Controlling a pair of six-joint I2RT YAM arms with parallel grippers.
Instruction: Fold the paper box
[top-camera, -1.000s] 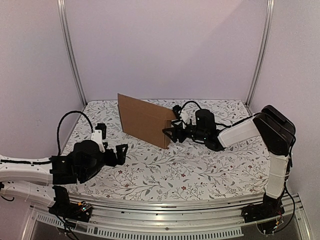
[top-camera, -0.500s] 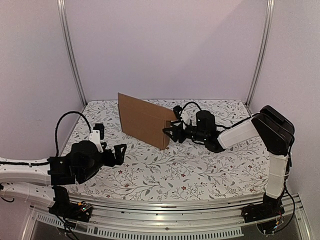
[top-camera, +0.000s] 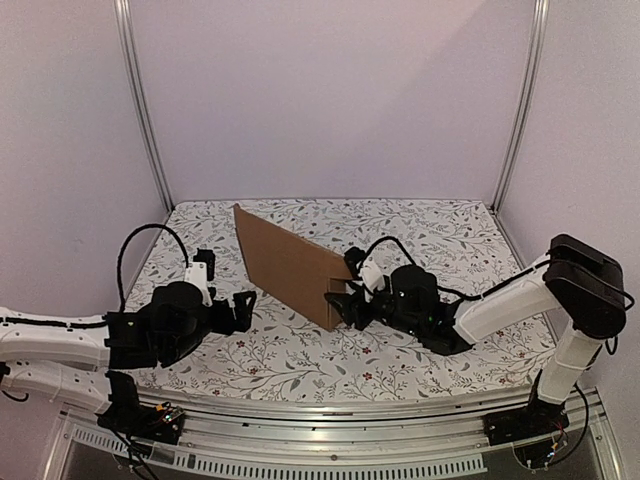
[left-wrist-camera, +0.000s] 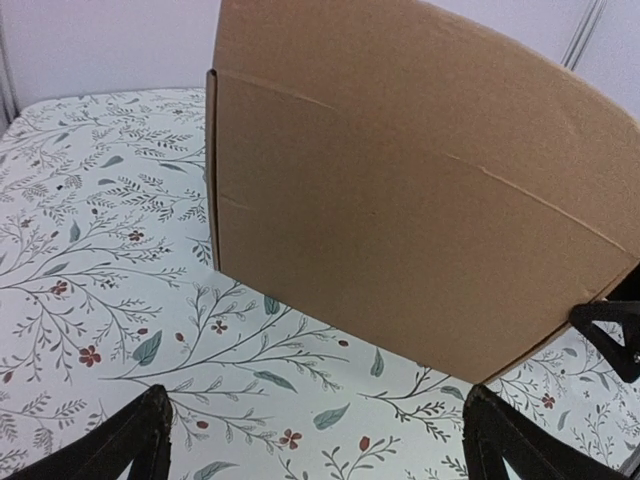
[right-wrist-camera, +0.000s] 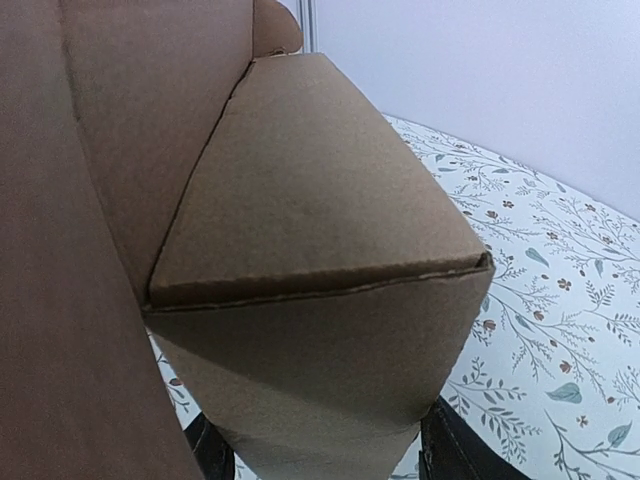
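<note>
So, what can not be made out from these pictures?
Far side of the paper box: top view, its own front panel hides it.
Whether the right jaws pinch the box: right wrist view, cardboard covers them.
Box's upper edge: left wrist view, cut off by the frame.
Left jaws: left wrist view, only tips show.

the surface (top-camera: 420, 225) is white with little green leaves and red flowers all over. the brown paper box (top-camera: 285, 262) stands on its long edge near the middle of it.
</note>
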